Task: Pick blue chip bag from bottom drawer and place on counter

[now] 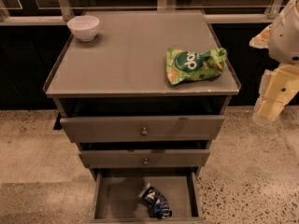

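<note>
The blue chip bag (pixel 156 203), small, dark blue and wrinkly, lies on the floor of the open bottom drawer (pixel 117 199), right of its middle and near the front. The grey counter (pixel 121 55) is above it. My gripper (pixel 272 107), pale yellow under a white arm housing, hangs at the right edge of the view. It is beside the cabinet higher than the counter top, well above and to the right of the blue bag, and touches nothing.
A larger green snack bag (pixel 195 64) lies on the counter's right front. A white bowl (pixel 84 27) stands at its back left corner. Two shallower drawers with round knobs (pixel 144 131) stick out slightly above the bottom drawer. A speckled floor surrounds the cabinet.
</note>
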